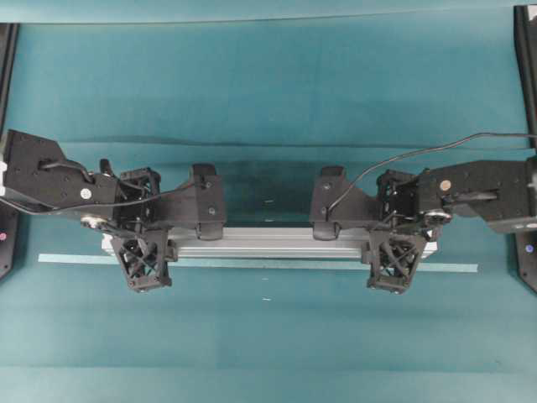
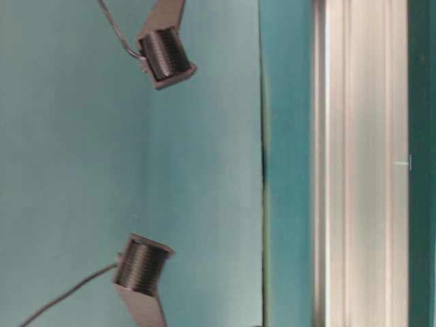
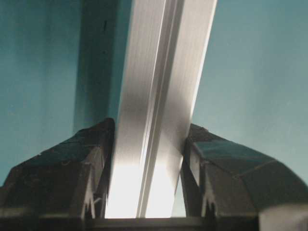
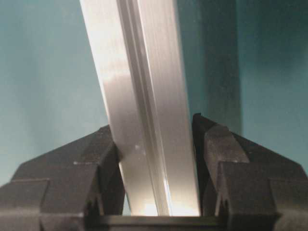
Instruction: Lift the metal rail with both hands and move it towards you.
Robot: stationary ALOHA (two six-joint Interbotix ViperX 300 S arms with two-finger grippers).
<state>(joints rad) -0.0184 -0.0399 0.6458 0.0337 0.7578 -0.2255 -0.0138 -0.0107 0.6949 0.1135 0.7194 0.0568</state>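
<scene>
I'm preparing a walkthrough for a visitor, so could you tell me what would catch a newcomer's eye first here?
The long silver metal rail lies across the middle of the teal table. The left gripper and right gripper are each clamped on one end of it. A thin pale tape strip runs just below the rail.

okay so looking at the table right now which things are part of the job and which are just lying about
Part of the job:
- metal rail
- left gripper, jaws closed on the rail
- right gripper, jaws closed on the rail

Just lying about:
- pale tape strip on the teal table cover
</scene>
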